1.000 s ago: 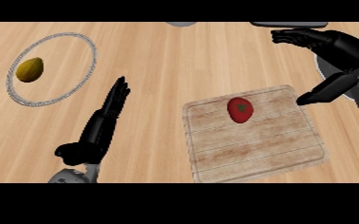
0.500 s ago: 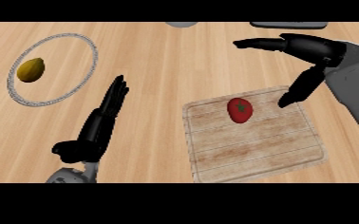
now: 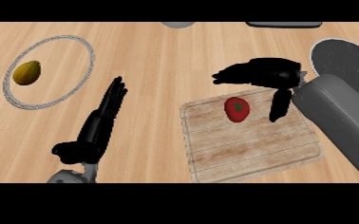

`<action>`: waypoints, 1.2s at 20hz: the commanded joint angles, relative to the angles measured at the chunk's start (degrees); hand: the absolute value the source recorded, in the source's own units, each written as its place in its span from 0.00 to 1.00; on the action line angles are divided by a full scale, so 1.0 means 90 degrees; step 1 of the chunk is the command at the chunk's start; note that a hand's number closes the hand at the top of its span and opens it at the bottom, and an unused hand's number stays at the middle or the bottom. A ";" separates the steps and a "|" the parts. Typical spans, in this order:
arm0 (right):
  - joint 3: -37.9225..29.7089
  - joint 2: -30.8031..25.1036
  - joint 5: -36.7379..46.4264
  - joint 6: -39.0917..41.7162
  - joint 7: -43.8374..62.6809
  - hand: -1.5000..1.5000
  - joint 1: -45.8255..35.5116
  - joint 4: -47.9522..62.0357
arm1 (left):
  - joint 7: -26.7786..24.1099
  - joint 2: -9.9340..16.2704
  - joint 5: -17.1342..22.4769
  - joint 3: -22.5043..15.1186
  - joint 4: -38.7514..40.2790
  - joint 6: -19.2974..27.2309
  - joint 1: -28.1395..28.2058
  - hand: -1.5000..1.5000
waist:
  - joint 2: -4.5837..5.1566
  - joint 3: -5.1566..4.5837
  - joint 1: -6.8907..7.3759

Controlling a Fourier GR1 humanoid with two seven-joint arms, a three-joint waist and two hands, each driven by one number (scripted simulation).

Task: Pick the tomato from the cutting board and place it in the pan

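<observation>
While the left hand (image 3: pixel 98 123) is held edge-on with straight fingers above the tabletop (image 3: pixel 161 66), the tomato (image 3: pixel 238 109) sits on the cutting board (image 3: pixel 252 142). Just above it hovers the right hand (image 3: pixel 270 73), released, fingers spread, grasping nothing. Farther left, a plate (image 3: pixel 49 71) holds a yellowish fruit (image 3: pixel 27 72).

Even, bright light is falling across the wooden counter (image 3: pixel 175 57) in front of me, with no glare and no hard shadows anywhere. My right hand (image 3: pixel 270 73), at about two o'clock, and my left hand (image 3: pixel 95 128), at about eight o'clock, are showing as flat black with almost no shading. The tomato (image 3: pixel 238 109) is catching no highlight and is casting no clear shadow on the cutting board (image 3: pixel 245 147).
</observation>
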 commanded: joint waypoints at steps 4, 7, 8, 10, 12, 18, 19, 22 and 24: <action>0.0053 0.0205 0.0901 0.0059 -0.0648 0.00 0.0263 0.0409 | 0.0056 -0.0197 -0.0220 0.0124 -0.0073 -0.0041 0.0007 0.50 | -0.0024 -0.0001 -0.0090; -0.0123 0.0762 0.1078 0.0053 -0.0450 0.00 0.0122 0.0661 | 0.0320 -0.0118 -0.0263 0.0281 -0.0223 -0.0070 0.0101 0.50 | -0.0024 -0.0001 -0.0073; -0.0116 0.0735 0.1179 0.0235 -0.0440 0.00 -0.0067 0.0680 | 0.0266 -0.0224 -0.0232 0.0392 0.0139 -0.0182 -0.0303 0.50 | -0.0020 -0.0002 -0.0091; -0.0360 0.0577 0.1172 0.0267 -0.0355 0.00 0.0322 0.0284 | 0.0489 -0.0171 -0.0310 0.0312 -0.0382 -0.0157 0.0123 0.50 | -0.0037 -0.0001 -0.0111; -0.0446 0.0874 0.1291 0.0179 -0.0371 0.00 0.0099 0.0797 | -0.0310 -0.0196 -0.0132 0.0531 0.0408 -0.0613 0.0177 0.50 | -0.0021 -0.0003 -0.0094; -0.0635 0.1089 0.1494 -0.0006 -0.0629 0.00 0.0315 0.1072 | 0.0143 -0.0423 -0.0552 0.0355 -0.0261 -0.0244 0.0277 0.50 | -0.0032 -0.0001 -0.0090; -0.0719 0.1347 0.1425 0.0273 -0.0398 0.00 -0.0059 0.1283 | -0.0009 -0.0461 -0.0636 0.0289 -0.0125 -0.0272 0.0309 0.50 | -0.0027 -0.0001 -0.0072; -0.0689 0.1381 0.1848 -0.0101 -0.0687 0.00 0.0105 0.1571 | 0.0439 -0.0429 -0.0585 0.0417 -0.0339 -0.0389 0.0178 0.50 | -0.0024 0.0000 -0.0076; -0.0604 0.1787 0.2046 -0.0290 -0.0582 0.00 -0.0142 0.2100 | 0.0468 -0.0486 -0.0495 0.0462 -0.0274 -0.0461 0.0152 0.50 | -0.0011 0.0000 -0.0032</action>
